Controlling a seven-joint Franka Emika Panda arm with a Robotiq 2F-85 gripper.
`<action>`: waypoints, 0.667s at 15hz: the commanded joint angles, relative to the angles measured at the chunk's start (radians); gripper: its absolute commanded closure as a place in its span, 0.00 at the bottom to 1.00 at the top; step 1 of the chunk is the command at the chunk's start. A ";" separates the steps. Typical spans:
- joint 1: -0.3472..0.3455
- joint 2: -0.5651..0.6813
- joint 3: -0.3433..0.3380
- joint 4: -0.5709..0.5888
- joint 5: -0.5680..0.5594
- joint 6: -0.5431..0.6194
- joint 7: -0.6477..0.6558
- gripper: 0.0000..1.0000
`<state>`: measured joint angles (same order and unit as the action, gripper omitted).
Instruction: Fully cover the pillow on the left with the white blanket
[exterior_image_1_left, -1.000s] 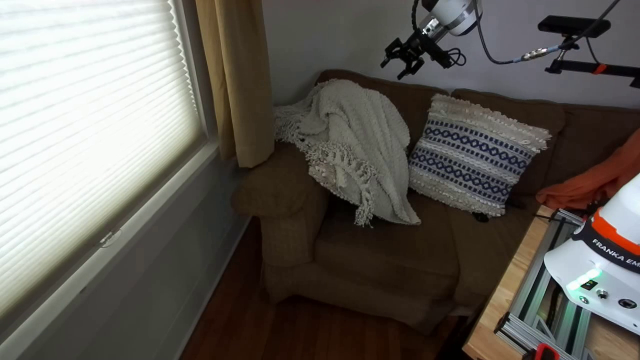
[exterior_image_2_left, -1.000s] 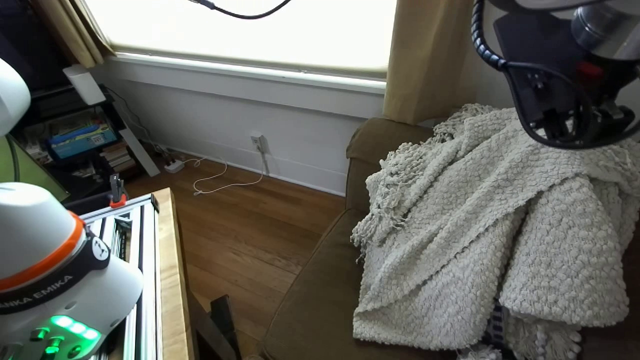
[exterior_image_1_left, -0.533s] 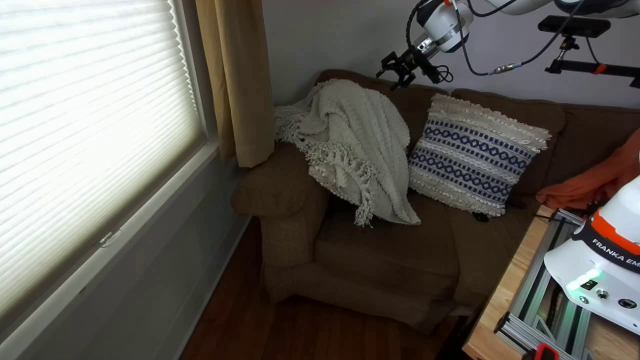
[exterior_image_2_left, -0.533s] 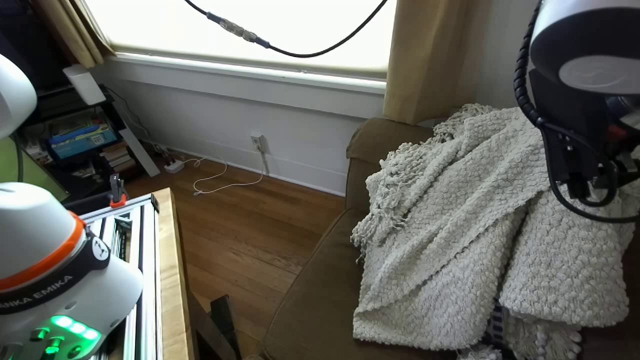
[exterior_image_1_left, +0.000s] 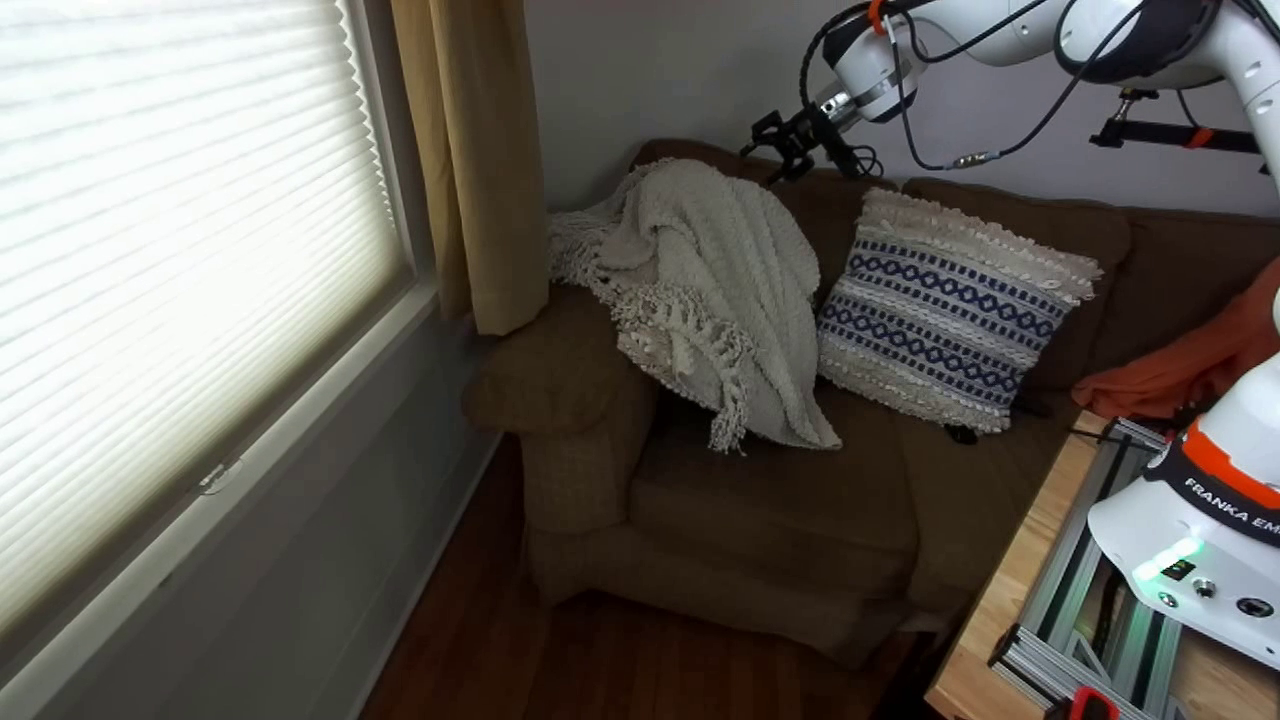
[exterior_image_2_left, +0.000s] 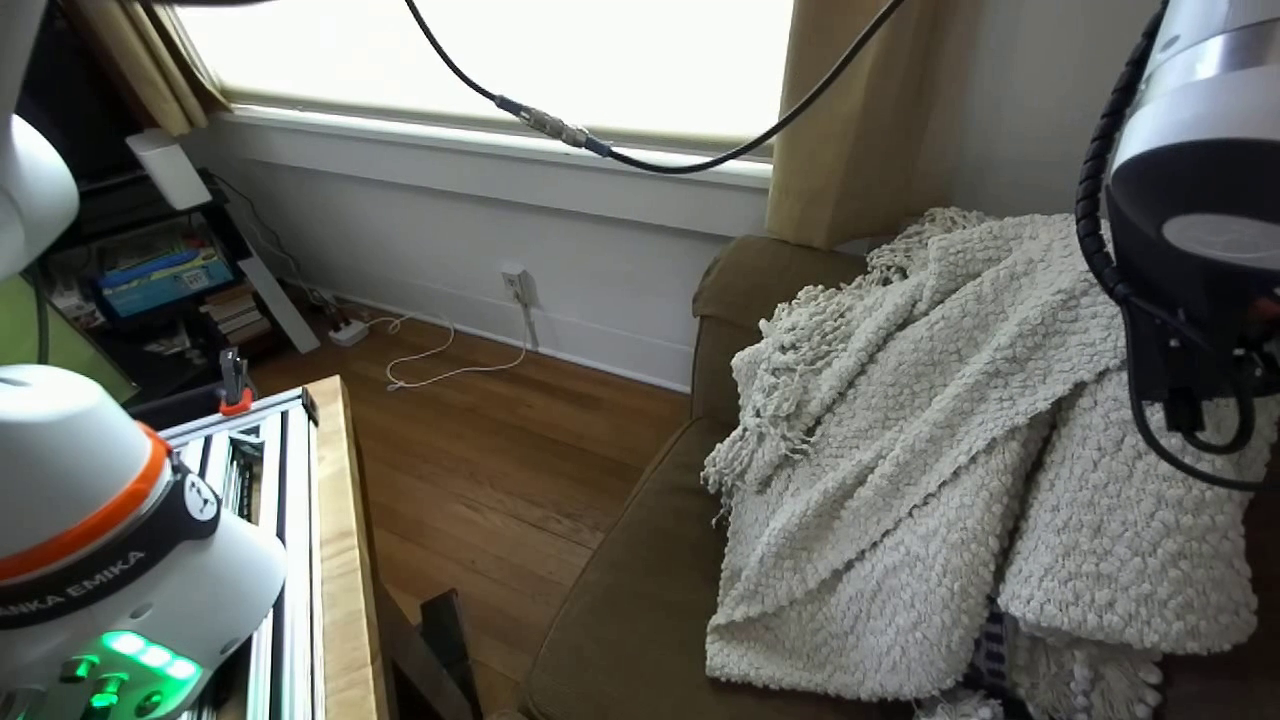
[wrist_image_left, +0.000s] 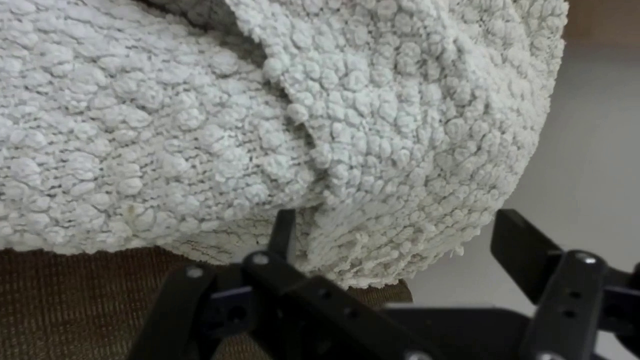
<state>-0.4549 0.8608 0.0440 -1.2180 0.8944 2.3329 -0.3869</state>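
The off-white knitted white blanket (exterior_image_1_left: 735, 260) is draped over the left pillow at the sofa's arm end, and it also shows in an exterior view (exterior_image_2_left: 900, 480). The left pillow is nearly all hidden; a small navy-and-white patch of it (exterior_image_2_left: 990, 650) shows below the blanket's lower edge. My gripper (exterior_image_1_left: 760, 166) is open and empty, at the upper right of the blanket near the sofa back's top. In the wrist view the open jaws (wrist_image_left: 395, 220) are in front of the blanket's edge (wrist_image_left: 400, 125), with nothing held between them. Whether the fingers touch it cannot be told.
A matching navy-and-white pillow (exterior_image_1_left: 945, 305) leans uncovered on the brown sofa (exterior_image_1_left: 770, 510), right of the blanket. The tan curtain (exterior_image_1_left: 490, 170) and window stand left. An orange cloth (exterior_image_1_left: 1190, 360) lies right. The robot base stands on a wooden table (exterior_image_1_left: 1010, 600).
My gripper has moved down and slightly left toward the sofa back in an exterior view, and more of the arm has come into view. It stays open. The blanket and pillows have not moved.
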 joint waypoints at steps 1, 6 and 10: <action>-0.028 0.107 0.042 0.134 0.045 -0.028 -0.007 0.00; -0.026 0.180 0.067 0.210 0.059 -0.021 -0.006 0.10; -0.025 0.206 0.078 0.238 0.053 -0.027 -0.001 0.47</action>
<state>-0.4659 1.0250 0.1042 -1.0376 0.9328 2.3329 -0.3868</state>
